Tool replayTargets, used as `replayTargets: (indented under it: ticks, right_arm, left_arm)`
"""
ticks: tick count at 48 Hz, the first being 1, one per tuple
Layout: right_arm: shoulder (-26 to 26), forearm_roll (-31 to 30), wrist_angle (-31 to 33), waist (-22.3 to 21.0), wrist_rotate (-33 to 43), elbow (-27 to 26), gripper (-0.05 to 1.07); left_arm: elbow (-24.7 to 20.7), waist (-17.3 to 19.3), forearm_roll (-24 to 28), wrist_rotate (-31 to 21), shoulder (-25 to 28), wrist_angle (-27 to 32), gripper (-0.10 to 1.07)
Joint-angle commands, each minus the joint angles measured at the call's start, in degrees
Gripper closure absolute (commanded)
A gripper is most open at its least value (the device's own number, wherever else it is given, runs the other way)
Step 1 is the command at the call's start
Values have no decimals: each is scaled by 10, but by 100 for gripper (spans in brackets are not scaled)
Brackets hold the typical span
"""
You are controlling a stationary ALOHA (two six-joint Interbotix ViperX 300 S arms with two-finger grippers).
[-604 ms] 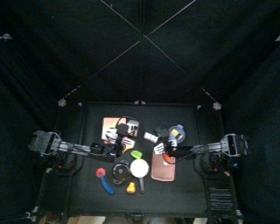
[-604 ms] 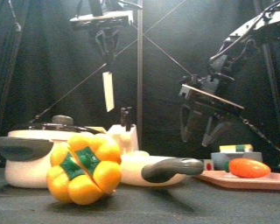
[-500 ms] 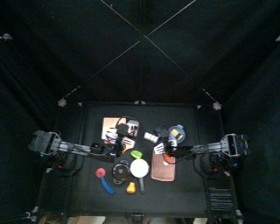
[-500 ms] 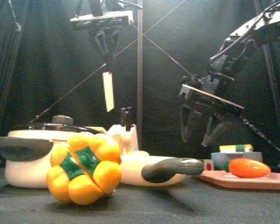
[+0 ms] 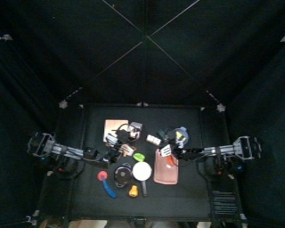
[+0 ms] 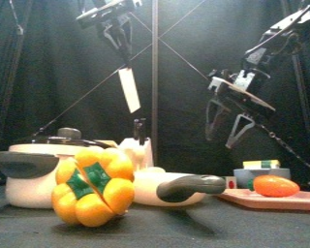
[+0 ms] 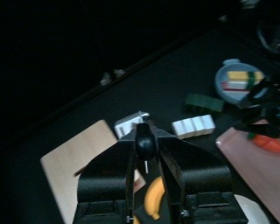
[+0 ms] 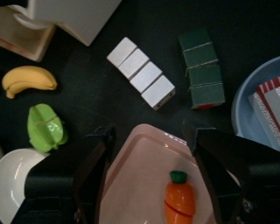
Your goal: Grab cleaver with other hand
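The cleaver (image 6: 128, 89) is held high above the yellow pepper (image 6: 92, 187), blade down, pinched by the left pincer (image 6: 119, 39). To the right of the cleaver, the right pincer (image 6: 232, 131) is kept spread wide, apart from it.

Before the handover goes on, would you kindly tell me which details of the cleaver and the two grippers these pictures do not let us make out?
- Cleaver: front view, its handle is hidden inside the left gripper; only the pale blade hangs out.
- Cleaver in the left wrist view: seen edge-on between the jaws, its shape unreadable.
- Top view: cleaver and both grippers too small to tell.
- Right gripper: open, but the level front view cannot show its distance from the blade.
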Motion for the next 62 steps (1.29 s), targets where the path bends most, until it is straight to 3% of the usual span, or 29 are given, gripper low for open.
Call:
replayTargets:
  ticks: [1,11,22,29,40,49,62]
  right_arm:
    - [-46,-20,-11,12,1,4,8]
    - [-120,-74,-27,40,-2,41,8]
    - [-206,-115,-29,76,-4,88,9]
    - [-240,-142,-36,99,-4,113,8]
    - [-246,-204,-80,132,-5,146,9]
    - [-247,-254,-94,141,-4,149,9]
    - [-258,-267,-69,137,-4,151,9]
  left_arm:
    - [14,1,18,-4,-33,-82,41]
    - [87,13,43,-14,-73,-253,41]
    - [157,69,60,-32,-90,-456,41]
    - [185,95,77,-33,-87,-538,41]
    - [207,120,140,-33,-72,-606,41]
    - [205,121,192,-33,-40,-627,41]
    - [182,147,204,-33,8,-648,41]
